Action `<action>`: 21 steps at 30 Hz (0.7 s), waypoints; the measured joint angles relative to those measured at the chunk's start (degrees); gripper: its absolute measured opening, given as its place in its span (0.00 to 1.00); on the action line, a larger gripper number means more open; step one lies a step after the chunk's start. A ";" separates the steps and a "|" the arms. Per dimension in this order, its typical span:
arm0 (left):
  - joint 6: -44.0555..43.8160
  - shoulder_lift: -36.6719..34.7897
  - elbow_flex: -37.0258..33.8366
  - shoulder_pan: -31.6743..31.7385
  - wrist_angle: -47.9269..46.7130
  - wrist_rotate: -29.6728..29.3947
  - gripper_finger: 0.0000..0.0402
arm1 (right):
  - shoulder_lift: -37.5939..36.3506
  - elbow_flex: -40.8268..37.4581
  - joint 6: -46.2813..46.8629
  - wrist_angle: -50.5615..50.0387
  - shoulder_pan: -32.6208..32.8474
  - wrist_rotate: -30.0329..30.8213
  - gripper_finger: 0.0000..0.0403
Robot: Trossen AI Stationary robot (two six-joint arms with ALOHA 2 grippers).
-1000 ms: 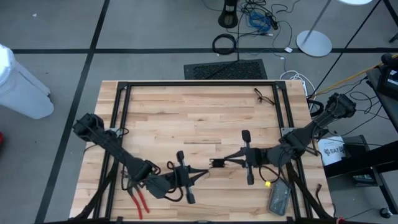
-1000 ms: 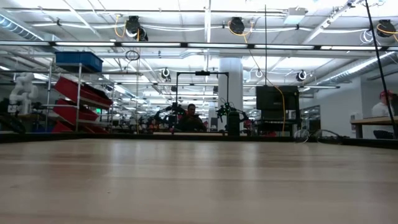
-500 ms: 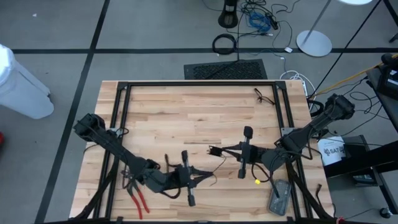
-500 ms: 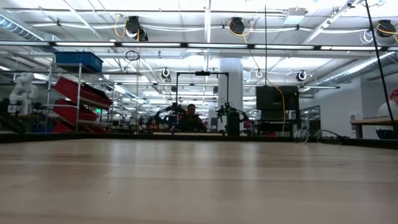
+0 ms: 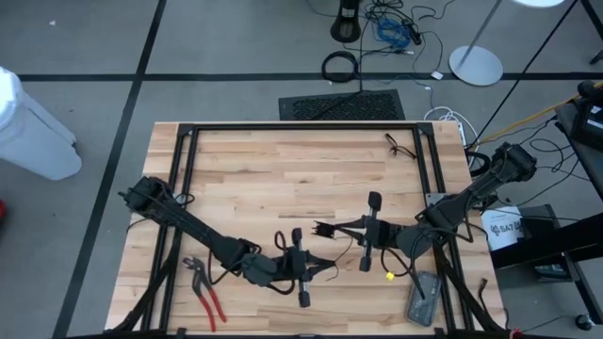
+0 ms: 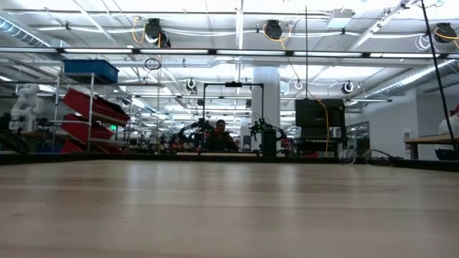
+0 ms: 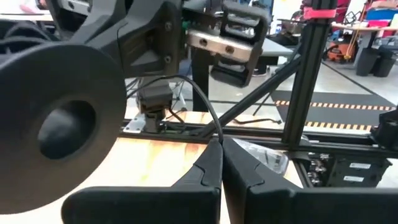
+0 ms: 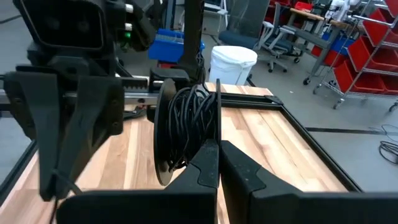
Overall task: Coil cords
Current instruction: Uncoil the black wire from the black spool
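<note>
Your left claw (image 5: 325, 271) is well above the front of the table (image 5: 283, 169), pinched shut on the thin cord (image 7: 202, 102). Your right claw (image 5: 322, 229) is just beside it, shut on the cord's spool (image 8: 186, 127). I think you hold them close so the cord can wind on. The pliers (image 5: 205, 292) lie apart.

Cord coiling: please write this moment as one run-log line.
cord: partly wound on spool | left claw: shut on loose strand | right claw: shut on cord spool | pliers: on table, untouched
</note>
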 joint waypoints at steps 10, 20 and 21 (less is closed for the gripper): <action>-2.97 0.00 0.00 0.15 -4.96 -0.18 0.01 | -1.66 0.00 0.06 0.02 0.01 -1.00 0.00; -3.02 0.00 -0.02 0.35 -7.80 -0.53 0.01 | -2.53 0.00 0.64 0.04 0.02 -6.26 0.00; -3.02 0.00 -0.02 0.37 -8.54 -0.53 0.01 | -2.57 0.00 0.64 0.00 0.02 -6.29 0.00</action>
